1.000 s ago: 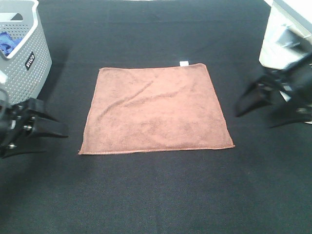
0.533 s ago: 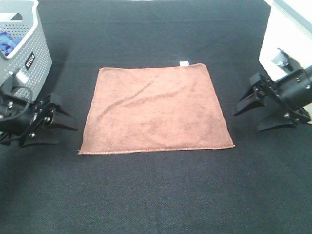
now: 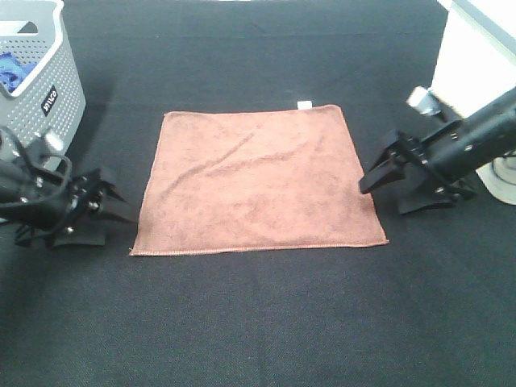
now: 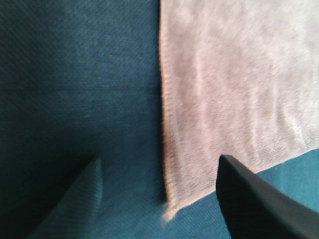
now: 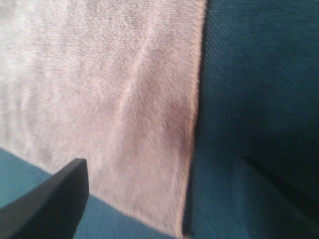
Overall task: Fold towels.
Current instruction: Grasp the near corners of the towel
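Observation:
A brown towel [image 3: 258, 179] lies flat and unfolded on the black table, with a small white tag [image 3: 305, 105] at its far edge. My left gripper [image 3: 121, 219] is open, low over the table just left of the towel's near left corner [image 4: 169, 209]. My right gripper [image 3: 389, 192] is open, just right of the towel's right edge near its near right corner [image 5: 182, 226]. Neither holds anything. In both wrist views the fingers [image 4: 249, 199] [image 5: 50, 199] straddle the towel's edge.
A grey perforated basket [image 3: 36, 81] with blue cloth inside stands at the far left. A white container [image 3: 476, 56] stands at the far right, with a round white object [image 3: 504, 181] beside it.
Both grippers have moved inward and down toward the towel's near corners; the left one came right, the right one came left. The towel has not moved.

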